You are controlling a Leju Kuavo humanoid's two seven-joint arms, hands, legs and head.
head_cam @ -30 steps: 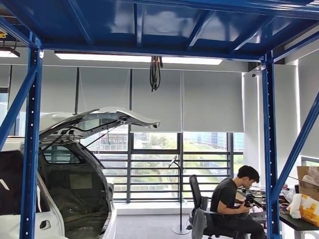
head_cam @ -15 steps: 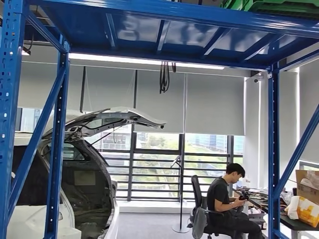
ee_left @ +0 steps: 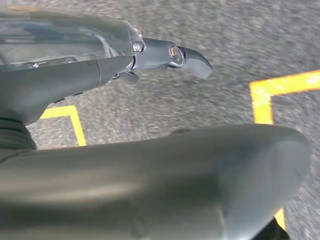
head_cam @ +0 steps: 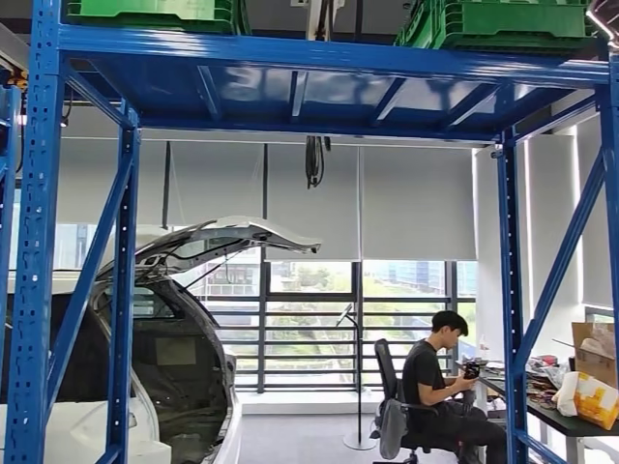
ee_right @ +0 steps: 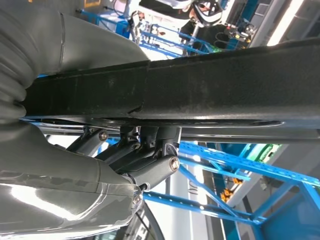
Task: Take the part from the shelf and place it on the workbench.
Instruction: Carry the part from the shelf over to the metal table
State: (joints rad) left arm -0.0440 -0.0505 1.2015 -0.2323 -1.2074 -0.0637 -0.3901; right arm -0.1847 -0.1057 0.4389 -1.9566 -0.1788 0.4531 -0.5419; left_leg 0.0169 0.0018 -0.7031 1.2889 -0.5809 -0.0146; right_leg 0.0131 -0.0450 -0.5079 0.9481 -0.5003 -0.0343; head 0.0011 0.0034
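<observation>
In the right wrist view my right hand [ee_right: 94,165] grips a long black bar [ee_right: 226,85], the part, with dark fingers [ee_right: 151,170] curled against one side of it. The bar runs from the crook of the hand out past the right edge of the picture. My left hand [ee_left: 75,80] hangs over grey floor with yellow lines [ee_left: 264,95]. One finger is stretched out, the thick thumb [ee_left: 170,185] lies apart from it, and nothing is in the hand. The blue shelf [head_cam: 329,58] stands ahead in the head view, with green crates [head_cam: 511,21] on its upper level.
Behind the shelf stands a white car [head_cam: 183,338] with its tailgate raised. At the right a person [head_cam: 430,387] sits on an office chair at a cluttered desk [head_cam: 562,414] with a cardboard box [head_cam: 595,353]. Blue uprights [head_cam: 37,290] and diagonal braces frame the view.
The whole head picture has shifted, so the camera has moved. The shelf's upper level with the green crates has come into view, and the shelf looks farther off.
</observation>
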